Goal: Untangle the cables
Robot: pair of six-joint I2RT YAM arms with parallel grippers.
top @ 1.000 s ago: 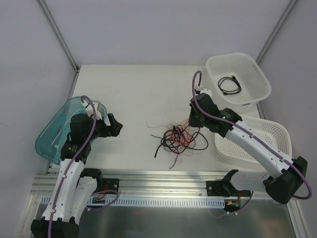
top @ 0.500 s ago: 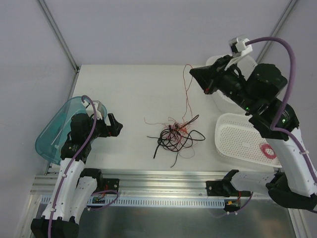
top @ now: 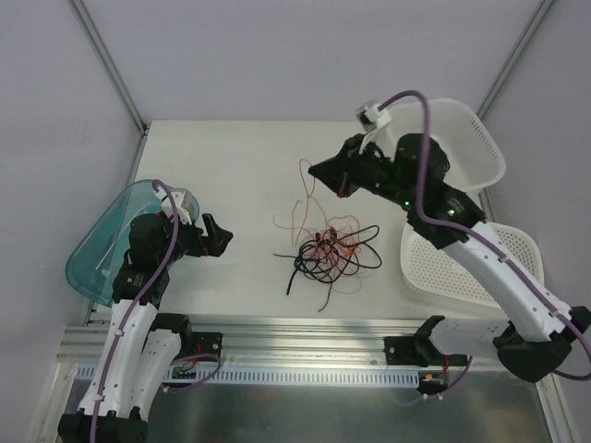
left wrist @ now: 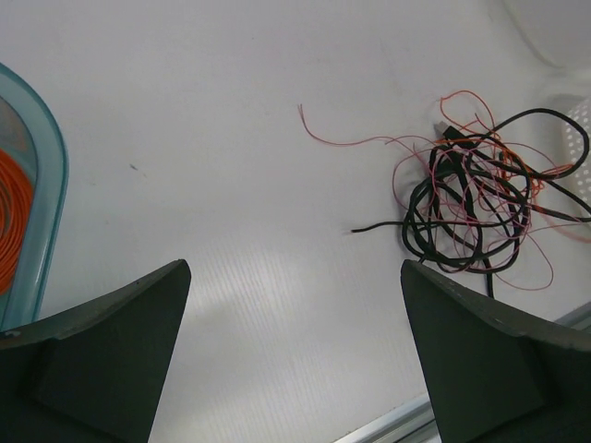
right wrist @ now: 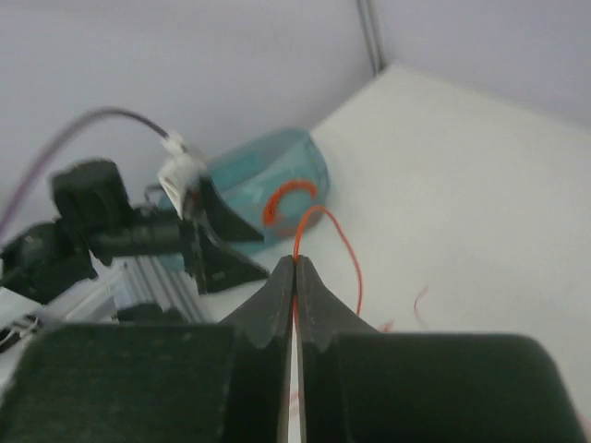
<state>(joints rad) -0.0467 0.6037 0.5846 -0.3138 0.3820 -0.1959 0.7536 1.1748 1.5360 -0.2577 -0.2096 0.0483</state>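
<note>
White surface (top: 231,166) carries your cables (top: 328,254) near centre, mostly knotted; your raised right gripper (top: 316,172) is clamped on one orange strand (right wrist: 319,209); left gripper (top: 218,238), jaws apart, hangs left; most sorting likely remains.

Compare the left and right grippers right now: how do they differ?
The left gripper has jaws wide open, empty; the right gripper has jaws shut on a thin red-orange wire. The left gripper sits beside the teal tray, apart from the cables; the right gripper is joined to them by that wire. Both have dark jaws.
</note>
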